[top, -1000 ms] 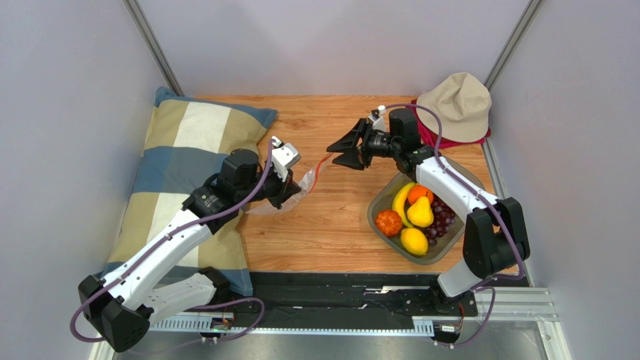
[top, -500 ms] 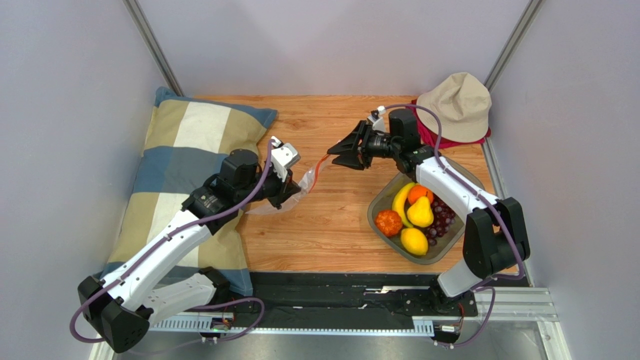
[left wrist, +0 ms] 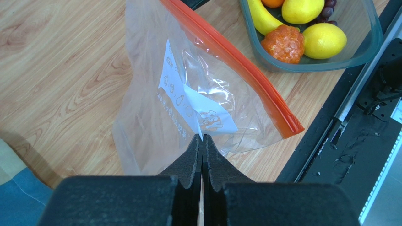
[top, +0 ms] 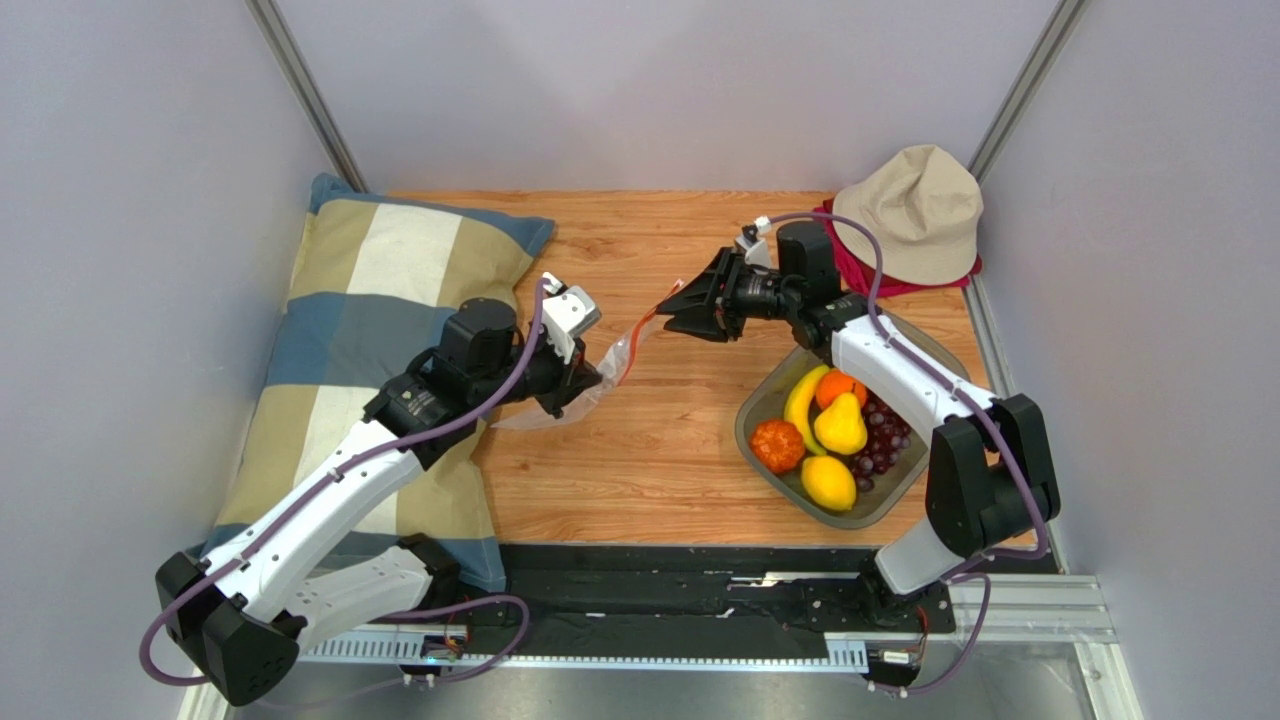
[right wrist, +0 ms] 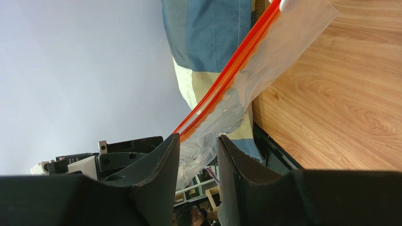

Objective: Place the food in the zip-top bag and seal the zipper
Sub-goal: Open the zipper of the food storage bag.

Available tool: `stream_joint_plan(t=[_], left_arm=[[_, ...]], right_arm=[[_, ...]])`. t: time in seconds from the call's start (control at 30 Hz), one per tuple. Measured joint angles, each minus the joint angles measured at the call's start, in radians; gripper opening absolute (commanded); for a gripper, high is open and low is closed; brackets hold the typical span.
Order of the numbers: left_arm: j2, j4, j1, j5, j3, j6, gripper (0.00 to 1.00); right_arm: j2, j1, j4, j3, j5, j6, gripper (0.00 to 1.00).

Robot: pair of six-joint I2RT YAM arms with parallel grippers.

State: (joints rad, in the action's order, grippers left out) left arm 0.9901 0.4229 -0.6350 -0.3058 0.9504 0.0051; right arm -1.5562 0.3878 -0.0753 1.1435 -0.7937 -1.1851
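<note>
Left fingers pinch zip-top bag | label: left wrist only

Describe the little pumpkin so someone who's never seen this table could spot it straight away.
On the wooden table, find the grey tray on the right side. The pumpkin sits at the tray's left rim, between the banana and the lemon. It alone is squat, ribbed and reddish-orange; those neighbours are smooth and yellow.
</note>
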Motion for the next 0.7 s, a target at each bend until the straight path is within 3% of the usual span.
stream_joint_plan(t=[0.7], left_arm=[[0.017,0.002,-0.025,-0.026,0.000,0.076,0.00]], right_arm=[[-0.035,0.000,0.002,0.002,-0.004,-0.023,0.46]])
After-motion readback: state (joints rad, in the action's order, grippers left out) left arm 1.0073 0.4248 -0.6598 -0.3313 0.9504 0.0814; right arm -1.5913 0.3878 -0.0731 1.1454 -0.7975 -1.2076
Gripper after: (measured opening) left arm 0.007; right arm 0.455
